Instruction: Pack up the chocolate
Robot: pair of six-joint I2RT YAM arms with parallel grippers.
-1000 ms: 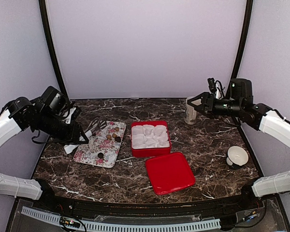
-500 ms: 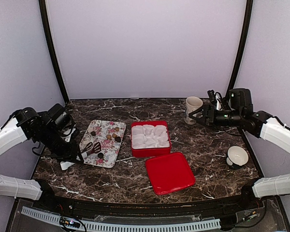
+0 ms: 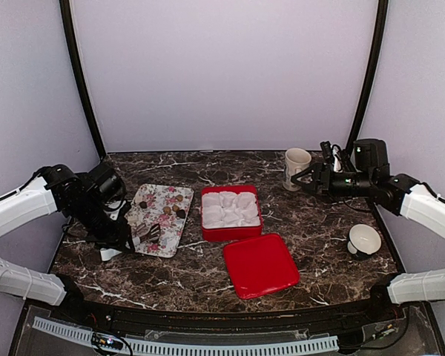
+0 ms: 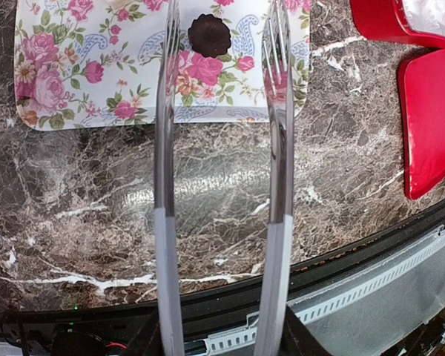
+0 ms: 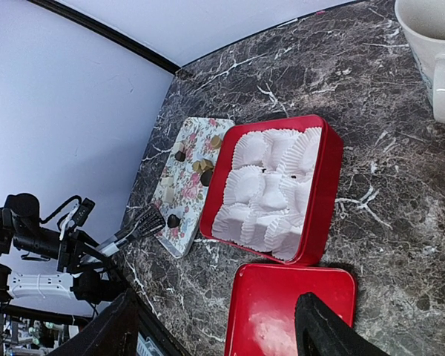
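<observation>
1. Marble, dark brown with white veins, tops the table [image 3: 319, 222]. A rectangular tray [image 3: 170, 228] with a pink flower pattern lies on its left part.
2. Small round chocolates [image 3: 179, 213], some dark and some tan, are scattered on the tray. One dark piece [image 4: 209, 33] with a fluted edge sits close to the tray's near edge.
3. Left fingers [image 4: 150, 343] are clamped on the pale handles of long tongs [image 4: 165, 185]. The forked tips stand apart, one on each side of that dark piece; I cannot tell whether they touch it.
4. Right fingers [image 5: 107, 330] are spread wide with nothing between them, close to a cream ceramic mug [image 3: 297, 165] at the back right.
5. Just right of the tray sits a glossy red square box [image 3: 230, 233], filled with white pleated paper cups [image 3: 228, 209]. Its flat red lid [image 3: 261, 265], with rounded corners, lies in front of it.
6. A small white bowl [image 3: 364, 239] stands at the right side.
</observation>
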